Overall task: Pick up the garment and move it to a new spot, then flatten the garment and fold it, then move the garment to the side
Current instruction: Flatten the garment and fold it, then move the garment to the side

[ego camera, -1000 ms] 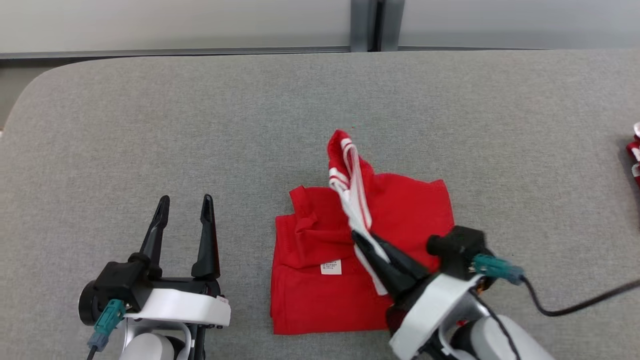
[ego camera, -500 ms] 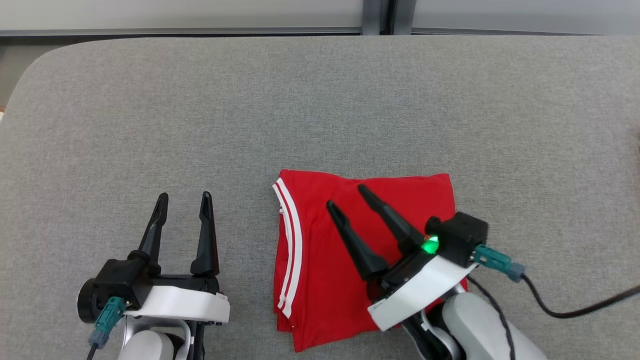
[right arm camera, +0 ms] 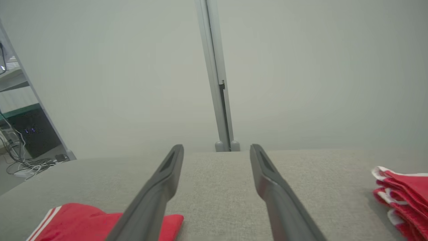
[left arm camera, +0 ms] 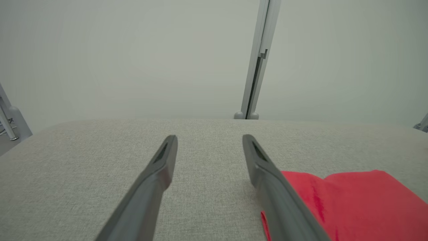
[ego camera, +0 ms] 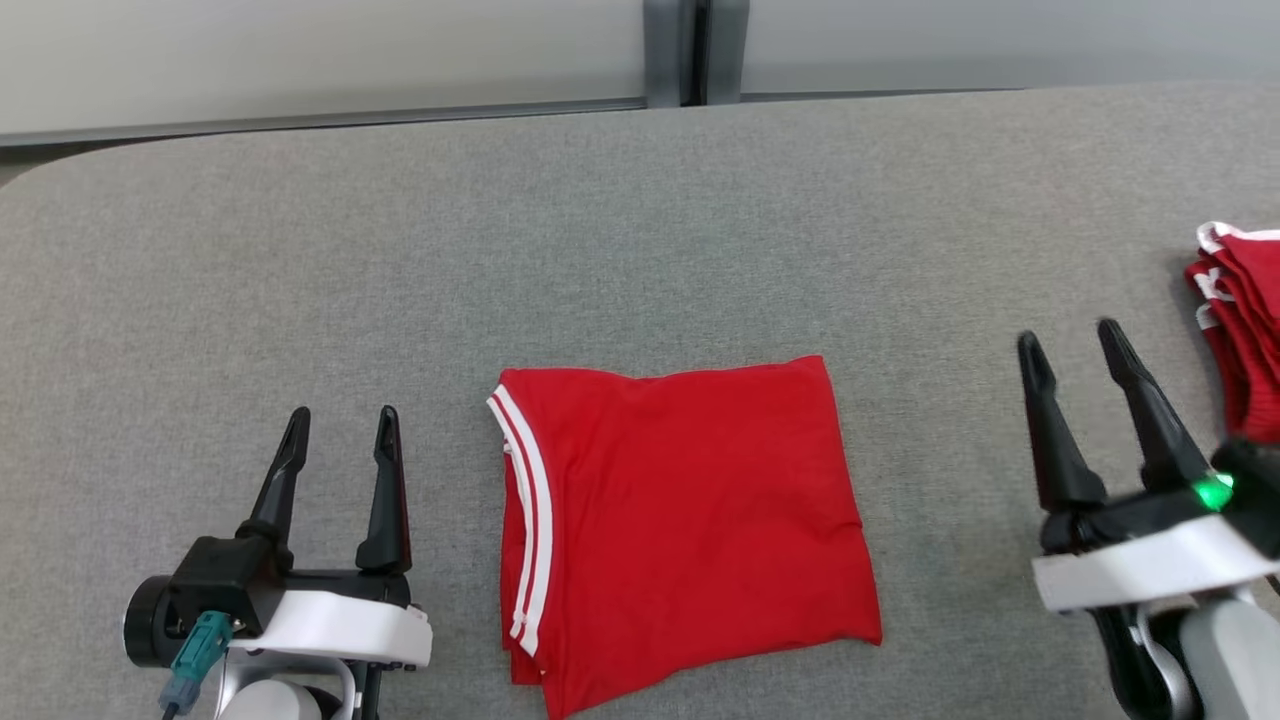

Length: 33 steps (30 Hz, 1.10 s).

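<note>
Two hands, both released and holding nothing: left hand (ego camera: 344, 415) and right hand (ego camera: 1068, 335). Folded red shirt (ego camera: 680, 500) flat on the grey counter (ego camera: 600, 250) between them, white-striped edge toward the left hand, touching neither. Probably time for the sideways move. Pinch through every layer at the edge nearest the right hand, lift low, carry level toward the stack of red garments (ego camera: 1245, 330) just beyond that hand, and release only once settled flat.

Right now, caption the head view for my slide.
Folded red garment rests between left gripper and right gripper, both open.
</note>
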Motion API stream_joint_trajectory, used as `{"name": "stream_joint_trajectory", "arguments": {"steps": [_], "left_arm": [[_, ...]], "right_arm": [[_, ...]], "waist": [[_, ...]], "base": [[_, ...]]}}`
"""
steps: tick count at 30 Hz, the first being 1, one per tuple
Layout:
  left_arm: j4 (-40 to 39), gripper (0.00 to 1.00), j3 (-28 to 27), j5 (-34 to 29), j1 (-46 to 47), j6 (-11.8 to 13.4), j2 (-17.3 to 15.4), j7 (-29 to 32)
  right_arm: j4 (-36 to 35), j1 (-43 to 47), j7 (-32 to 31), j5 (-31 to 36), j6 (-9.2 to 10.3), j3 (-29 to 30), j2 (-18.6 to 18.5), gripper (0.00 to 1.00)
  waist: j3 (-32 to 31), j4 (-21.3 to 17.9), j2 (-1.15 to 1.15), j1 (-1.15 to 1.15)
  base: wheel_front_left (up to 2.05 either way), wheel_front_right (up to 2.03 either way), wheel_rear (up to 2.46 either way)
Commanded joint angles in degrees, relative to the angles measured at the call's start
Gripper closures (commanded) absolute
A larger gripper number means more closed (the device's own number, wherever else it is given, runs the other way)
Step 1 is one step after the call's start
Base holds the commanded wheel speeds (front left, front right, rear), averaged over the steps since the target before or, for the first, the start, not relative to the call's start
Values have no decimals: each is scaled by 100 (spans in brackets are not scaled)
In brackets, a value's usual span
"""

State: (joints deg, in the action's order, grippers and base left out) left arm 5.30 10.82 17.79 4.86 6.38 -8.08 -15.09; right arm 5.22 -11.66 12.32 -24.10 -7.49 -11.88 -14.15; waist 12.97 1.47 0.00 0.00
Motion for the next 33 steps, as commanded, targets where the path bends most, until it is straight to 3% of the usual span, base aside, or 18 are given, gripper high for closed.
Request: {"name": "stream_joint_trajectory", "arguments": {"steps": [1,19,33], "left_arm": [[0,0,-33,-2,-76,14,-53,-2],[23,0,-48,110,-986,113,-339,236],[-155,0,-85,128,-1220,248,-468,382]], "right_arm": [[-123,268,-78,118,-1,175,-61,0],[-1046,1876,-835,491,0,813,67,0],[-1396,2254,-1154,635,0,1059,294,0]], "waist": [[-123,-68,0,0],[-1289,-34,0,0],[-1504,-51,0,0]], "base": [[0,0,0],[0,0,0],[0,0,0]]}}
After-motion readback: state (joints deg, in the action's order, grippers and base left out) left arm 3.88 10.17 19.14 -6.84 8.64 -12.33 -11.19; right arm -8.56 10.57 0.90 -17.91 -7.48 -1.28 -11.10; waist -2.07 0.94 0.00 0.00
